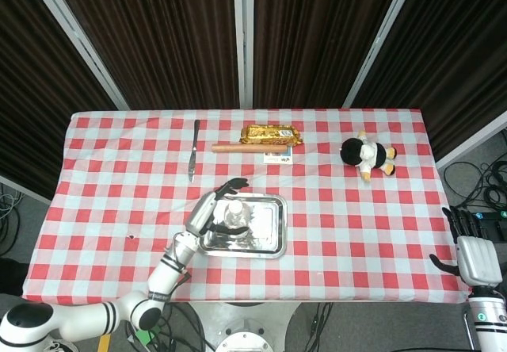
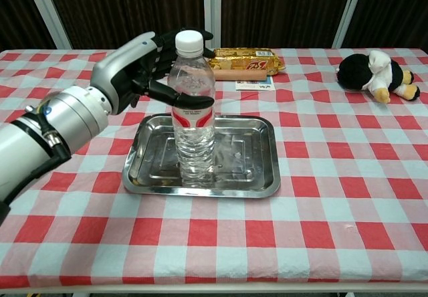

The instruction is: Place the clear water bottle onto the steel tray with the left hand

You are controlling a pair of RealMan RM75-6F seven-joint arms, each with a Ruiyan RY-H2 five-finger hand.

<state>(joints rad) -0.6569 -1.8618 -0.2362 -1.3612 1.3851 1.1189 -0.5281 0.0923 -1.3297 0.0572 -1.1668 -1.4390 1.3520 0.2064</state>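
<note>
The clear plastic water bottle (image 2: 192,113) stood upright at centre frame on the rectangular steel tray (image 2: 249,176), apparently delivered, since the left hand (image 2: 144,66) hovered beside it with fingers spread, holding nothing.

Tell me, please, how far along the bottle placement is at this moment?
Done: the clear water bottle stands upright inside the steel tray. In hand: the left hand has its fingers spread beside the bottle's upper half, with the thumb in front of the bottle; whether it touches is unclear. Left: drawing the hand clear. The right hand sits off the table's edge.
</note>
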